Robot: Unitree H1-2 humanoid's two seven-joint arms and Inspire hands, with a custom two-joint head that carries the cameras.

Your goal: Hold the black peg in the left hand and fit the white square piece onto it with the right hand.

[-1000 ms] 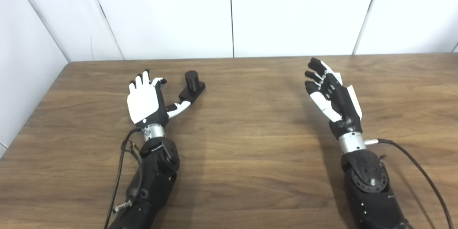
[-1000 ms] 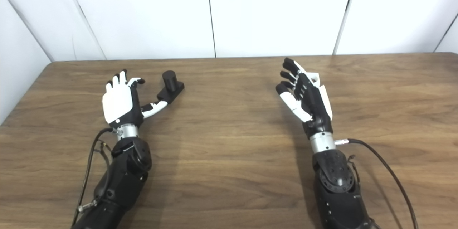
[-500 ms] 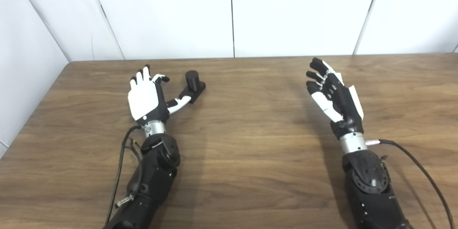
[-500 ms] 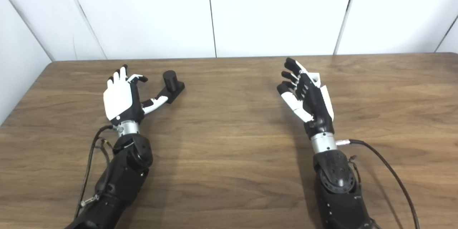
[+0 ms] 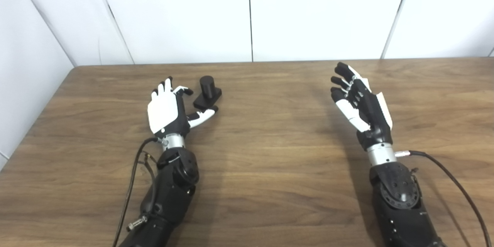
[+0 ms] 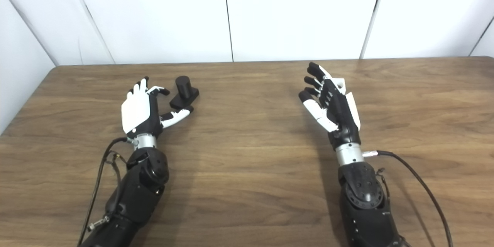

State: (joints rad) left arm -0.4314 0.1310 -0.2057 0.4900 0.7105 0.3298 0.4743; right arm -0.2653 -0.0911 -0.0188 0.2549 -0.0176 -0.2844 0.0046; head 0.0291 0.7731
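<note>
Left eye view shows the black peg [image 5: 207, 92] standing upright on its flat rectangular base in the upper left of the frame, on the wooden table [image 5: 270, 170]. It looks like rigid moulded plastic, light and stiff, probably smooth enough to slip, so the base looks the better place to take it, leaving the round post free for the mating part. The left hand [image 5: 166, 111] is open and empty, fingers spread just left of the peg and thumb reaching under the base's near edge; whether it touches cannot be told. The right hand [image 5: 361, 102] hovers in the upper right, loosely curled and apparently empty. A white flat shape at its far side may be the white square piece or part of the hand; that cannot be told. Compared with a second ago, the left hand has shifted rightward, closing on the peg, while the right hand and the peg are unchanged.
</note>
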